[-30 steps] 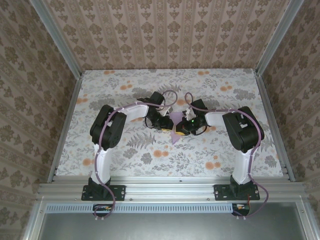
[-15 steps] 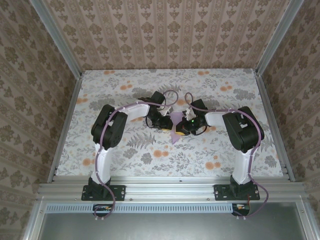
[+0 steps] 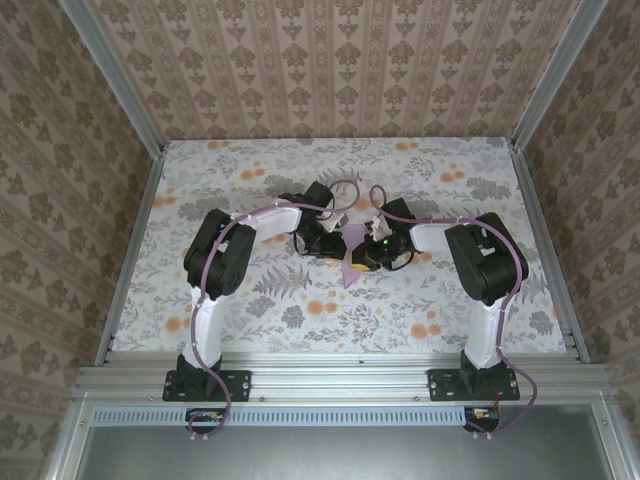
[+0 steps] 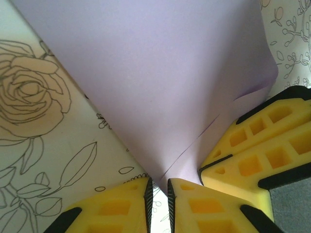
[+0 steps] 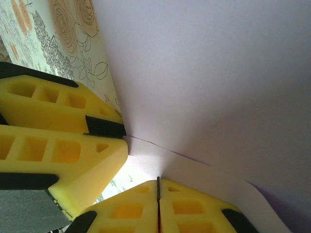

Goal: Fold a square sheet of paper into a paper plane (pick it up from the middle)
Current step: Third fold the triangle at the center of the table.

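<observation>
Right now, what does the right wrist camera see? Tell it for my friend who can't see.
The right gripper, at the bottom, is shut on the lower edge of a pale lilac sheet of paper that spreads up and to the right, creased near the grip. The left gripper, with yellow fingers, sits at the left, over the floral tabletop.

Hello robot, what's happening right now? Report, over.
Status: right gripper shut on the square sheet of paper. Beside it, left gripper nearly shut at the crease, grip unclear. Paper creased, raised between them. No obstacle seen.
</observation>
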Controlling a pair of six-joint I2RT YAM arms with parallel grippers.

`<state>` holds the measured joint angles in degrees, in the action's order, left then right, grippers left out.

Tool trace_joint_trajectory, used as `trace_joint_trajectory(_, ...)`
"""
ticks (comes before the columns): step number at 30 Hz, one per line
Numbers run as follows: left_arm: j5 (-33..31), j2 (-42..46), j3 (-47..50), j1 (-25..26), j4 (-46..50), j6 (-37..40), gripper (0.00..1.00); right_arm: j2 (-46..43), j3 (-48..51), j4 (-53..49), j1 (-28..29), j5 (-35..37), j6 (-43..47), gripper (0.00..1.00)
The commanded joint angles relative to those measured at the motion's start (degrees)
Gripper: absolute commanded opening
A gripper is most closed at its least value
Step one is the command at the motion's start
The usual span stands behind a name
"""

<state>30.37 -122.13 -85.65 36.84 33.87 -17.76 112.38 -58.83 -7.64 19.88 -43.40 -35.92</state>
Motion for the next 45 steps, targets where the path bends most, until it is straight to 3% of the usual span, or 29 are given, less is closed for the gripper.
trace_joint_trajectory(1,-0.98,3.81,-1.49,0.12,1.24,-0.27,0.21,3.68,0.51,-3.69,0.34,3.01,1.03,0.11)
trace_joint_trajectory(9,0.95,6.99,-0.11,0.51,0.56,-1.94,0.19,3.63,0.4,-3.73,0.34,2.83,1.21,0.11)
trace_joint_trajectory(22,6.1,2.27,1.6,0.68,-3.53,-4.04,0.13,3.11,1.18,-3.32,0.26,2.88,1.23,0.11)
trace_joint_trajectory(45,3.04,-2.04,2.46,0.43,-3.26,-2.33,0.11,2.17,1.6,-1.64,0.16,1.83,0.59,0.11)
